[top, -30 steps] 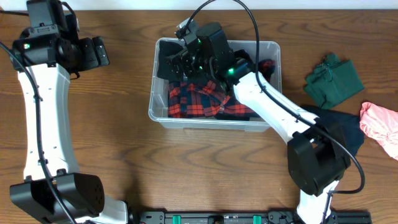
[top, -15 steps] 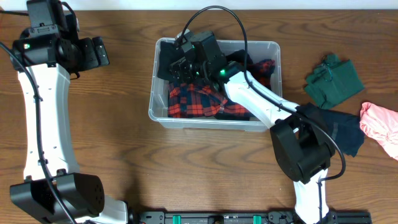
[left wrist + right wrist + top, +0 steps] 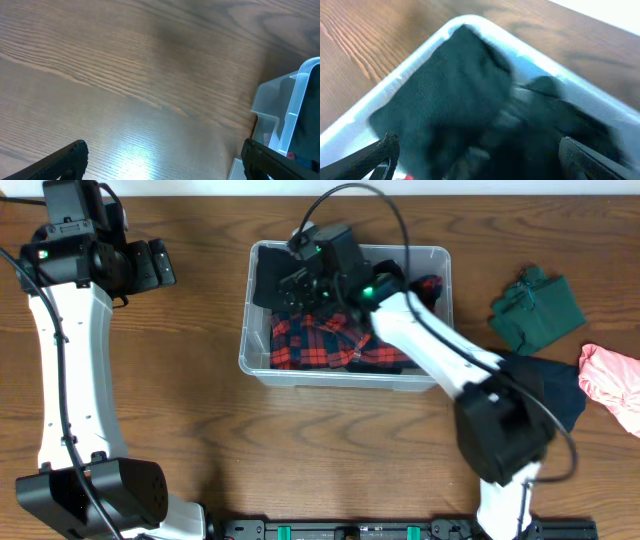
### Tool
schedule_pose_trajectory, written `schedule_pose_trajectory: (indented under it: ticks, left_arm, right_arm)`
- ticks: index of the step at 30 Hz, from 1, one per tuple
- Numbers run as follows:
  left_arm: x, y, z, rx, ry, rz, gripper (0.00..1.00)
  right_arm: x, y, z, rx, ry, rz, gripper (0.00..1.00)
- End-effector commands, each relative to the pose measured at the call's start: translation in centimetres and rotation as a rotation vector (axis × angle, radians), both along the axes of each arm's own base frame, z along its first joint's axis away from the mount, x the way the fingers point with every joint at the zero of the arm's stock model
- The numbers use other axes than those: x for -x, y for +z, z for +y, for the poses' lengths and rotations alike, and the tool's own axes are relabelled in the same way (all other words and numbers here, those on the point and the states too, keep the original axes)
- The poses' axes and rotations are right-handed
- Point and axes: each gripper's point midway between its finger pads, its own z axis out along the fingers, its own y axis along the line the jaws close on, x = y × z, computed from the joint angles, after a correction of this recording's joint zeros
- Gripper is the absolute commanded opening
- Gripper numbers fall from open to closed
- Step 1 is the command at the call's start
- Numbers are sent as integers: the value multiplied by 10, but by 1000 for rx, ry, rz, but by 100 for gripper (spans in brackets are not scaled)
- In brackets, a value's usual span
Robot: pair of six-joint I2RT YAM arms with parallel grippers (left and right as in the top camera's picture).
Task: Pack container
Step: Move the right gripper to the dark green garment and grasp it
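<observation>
Sitting just toward 12 o'clock from the middle of the table (image 3: pixel 200 430), the container (image 3: pixel 300 376) holds a red plaid garment (image 3: pixel 315 340) and a dark cloth (image 3: pixel 268 280). The right gripper (image 3: pixel 300 285) hangs over that cloth. Only the blurred right wrist view shows its fingers (image 3: pixel 385 150), spread and gripping nothing. At 9 o'clock the left gripper (image 3: pixel 160 265) hovers released over the wood, its wrist view catching the container's corner. A green garment (image 3: pixel 535 310) lies at 3 o'clock, a pink one (image 3: pixel 610 380) at 4.
</observation>
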Motion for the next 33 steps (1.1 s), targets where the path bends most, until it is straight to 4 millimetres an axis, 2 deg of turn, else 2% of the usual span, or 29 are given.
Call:
schedule_pose_trajectory:
  ticks: [1, 4, 6, 8, 11, 13, 14, 16, 18, 23, 28, 33]
  left_arm:
    - [0, 6, 2, -3, 5, -14, 98]
    - [0, 6, 2, -3, 5, -14, 98]
    - [0, 6, 2, -3, 5, -14, 98]
    - [0, 6, 2, -3, 5, -14, 98]
    - [0, 6, 2, -3, 5, -14, 98]
    - [0, 6, 2, -3, 5, -14, 98]
    - [0, 6, 2, -3, 5, -14, 98]
    - [0, 6, 2, -3, 5, -14, 98]
    - [0, 6, 2, -3, 5, -14, 98]
    - [0, 6, 2, -3, 5, -14, 98]
    - [0, 6, 2, -3, 5, -14, 98]
    - [0, 6, 2, -3, 5, -14, 98]
  right_arm:
    - [-2, 98, -41, -72, -81, -141, 99]
    - [9, 144, -78, -94, -129, -178, 99]
    - [14, 162, -107, -91, -176, -184, 99]
    - [16, 173, -148, -72, -257, -178, 99]
    - [18, 172, -226, -76, -487, -90, 99]
    - [23, 160, -273, -83, -625, -6, 99]
    - [28, 149, -304, -88, -717, 58, 99]
    - [37, 130, -343, -85, -834, 145, 99]
    - [48, 107, -378, -91, -952, 239, 99]
    - [77, 47, -444, -131, -1207, 436, 99]
    - [87, 3, -471, -141, -1288, 500, 99]
    - [90, -43, -479, -140, -1306, 519, 99]
